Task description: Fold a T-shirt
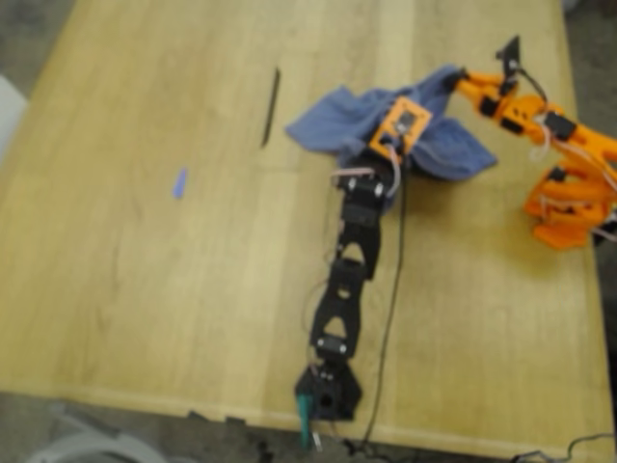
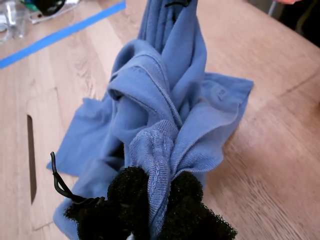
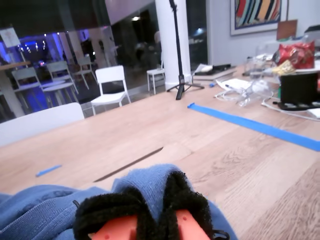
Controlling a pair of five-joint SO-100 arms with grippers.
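first arm: black arm in the exterior view, runs from the table's near edge up to the shirt, orange camera block at its tip

my first gripper (image 2: 160, 200): black padded jaws pinched on a bunched ribbed hem of the T-shirt (image 2: 165, 115); cloth rises stretched away from the jaws in the first wrist view

second arm: orange arm at the exterior view's right, base on the table, reaching toward the shirt's upper right edge

my second gripper (image 3: 152, 202): black padded jaws pressed together over a fold of blue cloth, a hump of fabric showing right past them

T-shirt place (image 1: 386, 125): upper middle of the table in the exterior view, between the two arm tips

T-shirt look: blue-purple, crumpled and twisted into a heap, partly lifted, one flat corner lying on the wood; no print visible

table (image 1: 174, 289): light wood planks, a dark narrow slot (image 1: 270, 106) near the shirt at the exterior view's left of it

tape scrap (image 1: 179, 182): small blue bit lying well apart from the shirt, toward the exterior view's left

blue tape line (image 3: 255, 127): long strip across the tabletop in the second wrist view

cable (image 1: 390, 318): thin black, runs beside the black arm

room: white chairs (image 3: 112, 87), a white pillar, a black tripod pole (image 3: 177, 50), glass wall with blue lights, clutter on the table's far end; somewhat blurred
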